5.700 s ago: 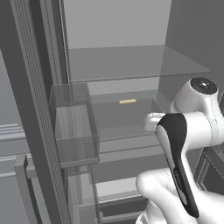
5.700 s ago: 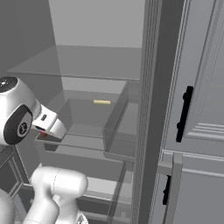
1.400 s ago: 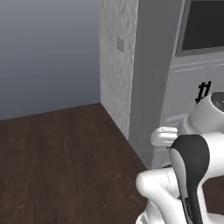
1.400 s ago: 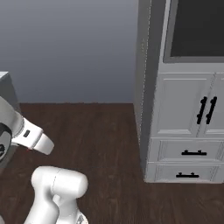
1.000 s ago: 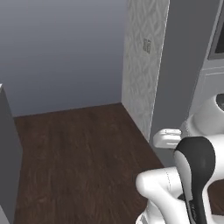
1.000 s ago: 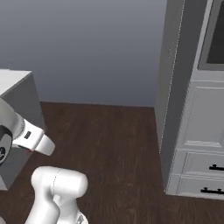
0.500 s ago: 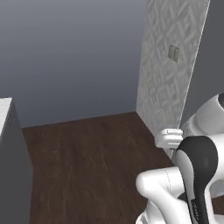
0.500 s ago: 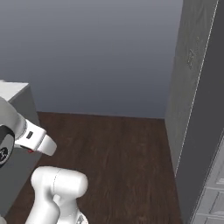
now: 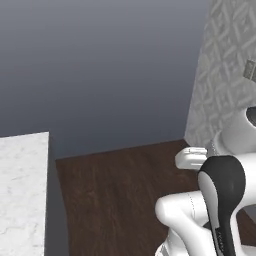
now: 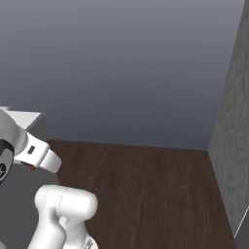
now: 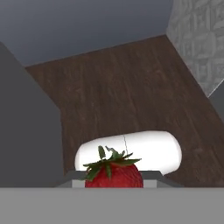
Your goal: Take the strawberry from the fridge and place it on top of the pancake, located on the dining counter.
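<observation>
1. The strawberry (image 11: 113, 173) sits at 6 o'clock in my hand view, red body with green leaves up top, right where my fingertips would meet; my gripper (image 11: 114, 183) is clenched on it, so I judge the berry is in my grasp
2. Beyond the berry lies dark wooden floor (image 11: 127, 87), with a grey slab at 9 o'clock and a pale textured wall (image 11: 199, 39) at 2 o'clock
3. In the left base view a corner of the dining counter (image 9: 20, 190), white marble, shows at 8 o'clock; its grey side runs down beside the floor
4. In the right base view a sliver of that white top appears at 9 o'clock, just above my arm
5. The step in hand, as I read it, is carrying the berry to the counter; the pancake's spot I cannot tell yet
6. To do it well I should keep the squeeze steady, hold the hand level, and let the base bring the marble squarely ahead before reaching out
</observation>
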Tool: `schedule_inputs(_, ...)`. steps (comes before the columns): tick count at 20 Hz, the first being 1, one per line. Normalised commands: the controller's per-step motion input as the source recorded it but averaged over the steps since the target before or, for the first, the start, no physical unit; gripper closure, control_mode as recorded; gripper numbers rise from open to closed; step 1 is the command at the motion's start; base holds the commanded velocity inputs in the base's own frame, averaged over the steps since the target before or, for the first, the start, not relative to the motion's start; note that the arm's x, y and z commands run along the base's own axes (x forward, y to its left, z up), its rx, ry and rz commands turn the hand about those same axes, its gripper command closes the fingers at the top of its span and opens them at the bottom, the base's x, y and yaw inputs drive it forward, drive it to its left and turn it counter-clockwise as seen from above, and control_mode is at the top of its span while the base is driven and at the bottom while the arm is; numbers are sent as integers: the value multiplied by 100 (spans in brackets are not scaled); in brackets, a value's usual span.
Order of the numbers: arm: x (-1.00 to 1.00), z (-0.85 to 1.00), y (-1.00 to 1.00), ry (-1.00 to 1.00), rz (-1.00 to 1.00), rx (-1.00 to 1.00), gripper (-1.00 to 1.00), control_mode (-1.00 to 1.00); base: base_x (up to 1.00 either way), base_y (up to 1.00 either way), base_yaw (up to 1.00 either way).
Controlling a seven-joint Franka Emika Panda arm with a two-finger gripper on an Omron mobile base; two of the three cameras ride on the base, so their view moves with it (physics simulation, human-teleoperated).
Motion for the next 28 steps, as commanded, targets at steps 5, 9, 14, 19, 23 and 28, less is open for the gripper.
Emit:
schedule_inputs(5, 0, 0, 0, 0, 0, 0, 100, 100, 91, 4, 3)
schedule_inputs(9, 0, 0, 0, 0, 0, 0, 100, 100, 98, 0, 1)
schedule_inputs(14, 0, 0, 0, 0, 0, 0, 100, 100, 100, 5, 3)
schedule_inputs(19, 0, 0, 0, 0, 0, 0, 100, 100, 100, 0, 34)
schedule_inputs(23, 0, 0, 0, 0, 0, 0, 100, 100, 79, 0, 66)
schedule_inputs(28, 0, 0, 0, 0, 0, 0, 100, 100, 59, -6, 65)
